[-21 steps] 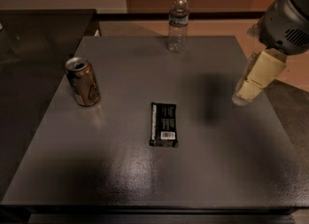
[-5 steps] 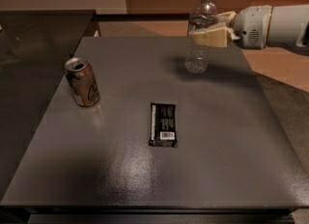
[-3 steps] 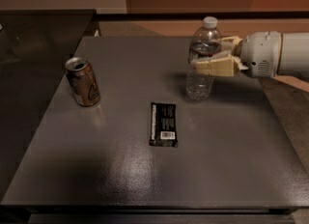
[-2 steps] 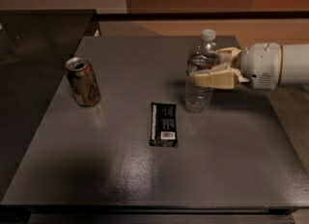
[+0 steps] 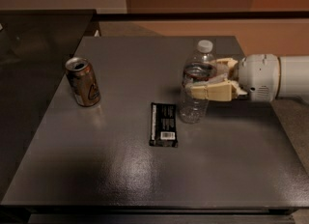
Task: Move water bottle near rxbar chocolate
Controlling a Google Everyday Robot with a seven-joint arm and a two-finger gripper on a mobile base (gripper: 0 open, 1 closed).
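The water bottle (image 5: 195, 85), clear with a white cap and a dark label band, stands upright near the table's middle. My gripper (image 5: 205, 80) comes in from the right and is opening around the bottle at its label band, one cream finger (image 5: 212, 92) in front and one behind. The rxbar chocolate (image 5: 163, 124), a flat black bar with a white barcode patch at its near end, lies just left of and in front of the bottle's base, a small gap apart.
A brown-gold drink can (image 5: 83, 81) stands upright at the table's left. The dark grey table (image 5: 145, 170) has edges at front and right. A darker counter (image 5: 34, 35) adjoins the far left.
My gripper has carried the bottle from the table's far edge forward, down to a spot beside the black bar. The can and bar have not moved.
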